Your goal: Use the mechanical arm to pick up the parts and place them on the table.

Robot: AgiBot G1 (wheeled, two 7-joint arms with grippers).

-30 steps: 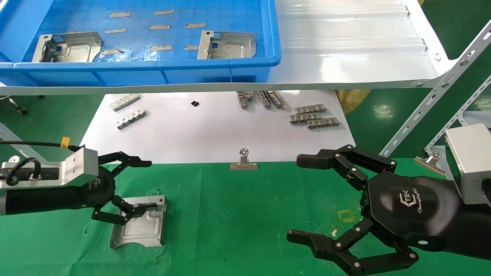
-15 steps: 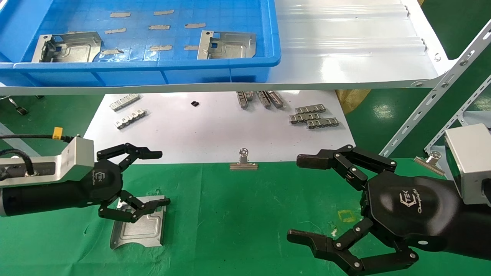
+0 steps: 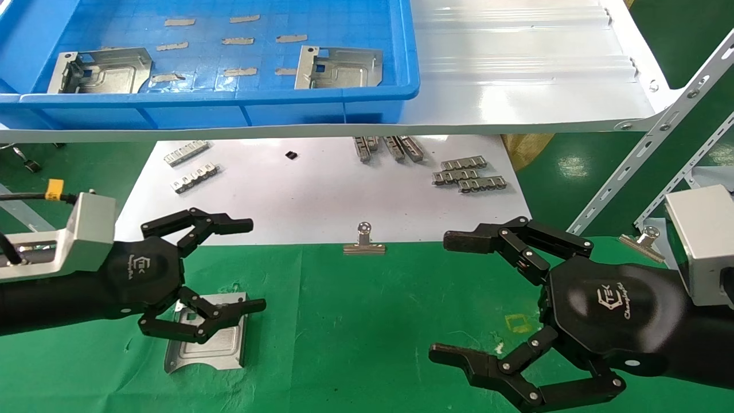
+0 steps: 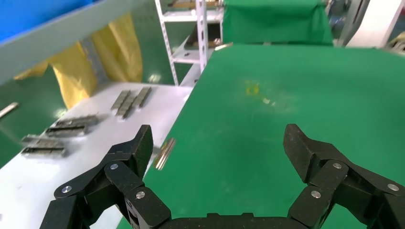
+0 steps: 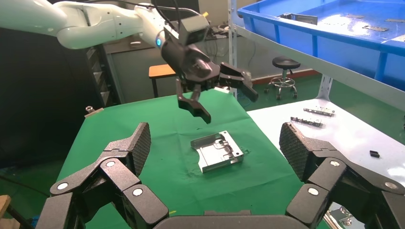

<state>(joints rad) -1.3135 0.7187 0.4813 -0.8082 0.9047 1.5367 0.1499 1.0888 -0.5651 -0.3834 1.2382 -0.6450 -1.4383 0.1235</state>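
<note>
One part [image 3: 207,342] is lying flat on the green desk [image 3: 367,321] in the lower left of the head view, w/ nothing gripping it. Compared to a sec ago it hasn't budged, but the left claw [image 3: 252,265] has lifted off it and risen: the wrist block went up and toward the left edge, the palm w/ logo now faces the cam more, and the fingers are spread wide apart. The lower fingers [image 3: 223,314] now hang over the part's upper edge in the head view; the right wrist view shows that claw in the air above the part, clear gap between.

2 more parts sit in the blue bin [image 3: 241,94] on the white shelf [image 3: 516,86] up top, one upper left [image 3: 103,70], one upper middle [image 3: 338,67]. Same spots as before.

The right claw [image 3: 441,298] is at lower right, hovering over the desk, fingers wide apart, empty. Didn't move at all.

Other stuff, unchanged: white sheet [image 3: 321,195] mid frame w/ small comb-like strips [image 3: 467,175], binder clip [image 3: 364,241] on its near edge at center.
</note>
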